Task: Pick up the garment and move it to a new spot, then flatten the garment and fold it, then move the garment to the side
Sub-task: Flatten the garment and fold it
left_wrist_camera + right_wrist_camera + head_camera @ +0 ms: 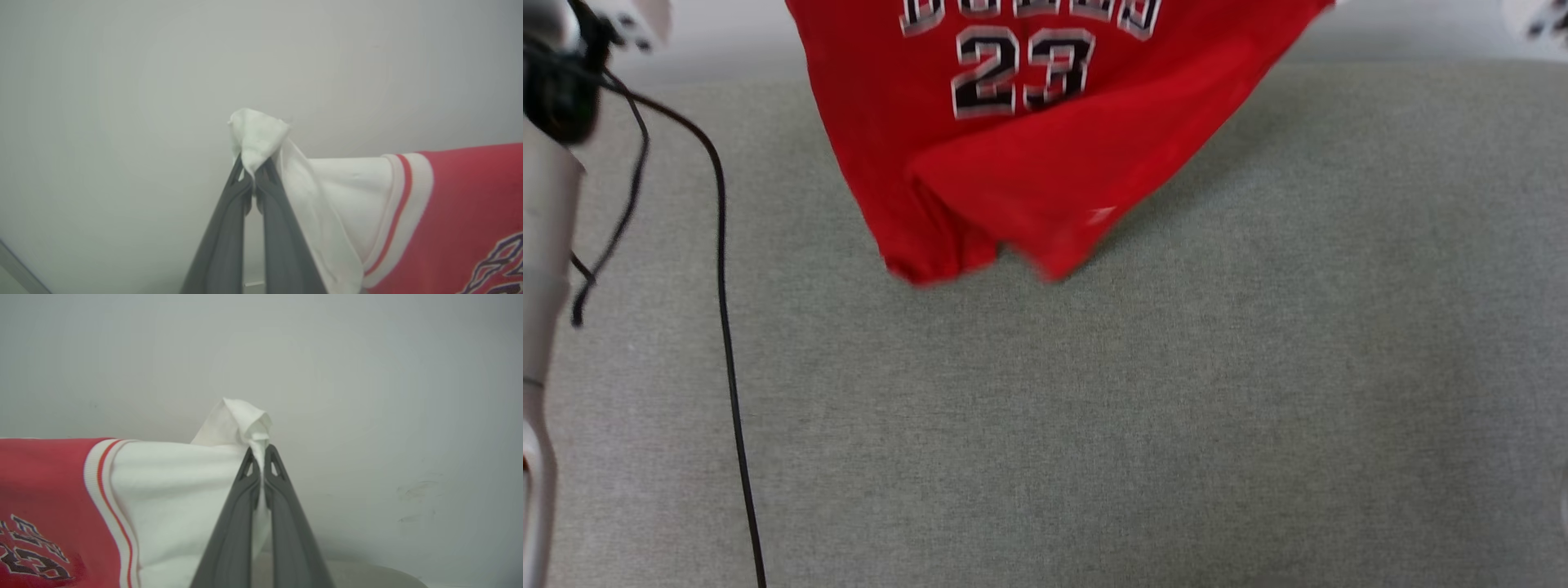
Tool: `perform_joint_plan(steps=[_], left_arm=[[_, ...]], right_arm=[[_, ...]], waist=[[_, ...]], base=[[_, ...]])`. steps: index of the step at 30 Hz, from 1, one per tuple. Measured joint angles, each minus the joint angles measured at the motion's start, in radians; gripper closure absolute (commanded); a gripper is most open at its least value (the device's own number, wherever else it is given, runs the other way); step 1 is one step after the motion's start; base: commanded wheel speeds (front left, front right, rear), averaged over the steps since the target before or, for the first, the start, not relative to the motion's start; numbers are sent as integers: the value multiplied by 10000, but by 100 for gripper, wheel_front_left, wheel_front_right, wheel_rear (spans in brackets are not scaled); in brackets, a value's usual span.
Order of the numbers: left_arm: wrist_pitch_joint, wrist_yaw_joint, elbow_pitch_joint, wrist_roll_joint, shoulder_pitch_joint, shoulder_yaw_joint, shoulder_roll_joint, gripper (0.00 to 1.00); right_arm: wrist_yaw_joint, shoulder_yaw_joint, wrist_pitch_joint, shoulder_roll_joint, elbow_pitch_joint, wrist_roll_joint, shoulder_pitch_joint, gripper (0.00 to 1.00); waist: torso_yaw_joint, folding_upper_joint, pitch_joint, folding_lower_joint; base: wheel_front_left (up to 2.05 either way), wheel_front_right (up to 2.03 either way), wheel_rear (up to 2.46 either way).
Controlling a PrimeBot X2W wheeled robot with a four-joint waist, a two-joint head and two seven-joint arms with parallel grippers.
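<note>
While the garment (1029, 163) hung in the air over the grey fabric surface (1176, 425), it was held spread between the two grippers. In the left wrist view, the left gripper (253, 173) was seen clamped on a bunch of white sleeve cloth. Its two dark fingers (222, 245) were pressed together at the tips, and the fabric puffed out above them. The fingers were pointed toward a plain pale wall (122, 81). The white sleeve, its red-and-white striped trim and the red body were stretched away to that view's right.

In the right wrist view, the right gripper (260, 459) was likewise closed on a twist of the other white sleeve. The red body and part of the black lettering were drawn off to that view's left.

In the head view, the red front with the number 23 was seen hanging from the top edge. Its crumpled lower hem appeared to be clear of the surface, though this could not be judged firmly through the blur. The pale forearm (543, 245) of the left arm was held upright along the left edge, and a black cable (723, 327) was draped down beside it.
</note>
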Motion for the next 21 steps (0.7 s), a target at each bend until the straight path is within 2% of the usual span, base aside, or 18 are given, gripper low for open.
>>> perform_joint_plan(steps=[11,21], left_arm=[[-1246,157,817,393,-3215,203,215,100],[-1636,-109,1530,378,-4005,234,96,100]], right_arm=[[2,-347,-1340,194,1494,-1026,-3993,100],[0,-104,-2176,746,2968,-1210,-5182,100]], waist=[[-103,0,1738,1],[-130,0,2990,1]], base=[[0,0,0],[0,0,0]])
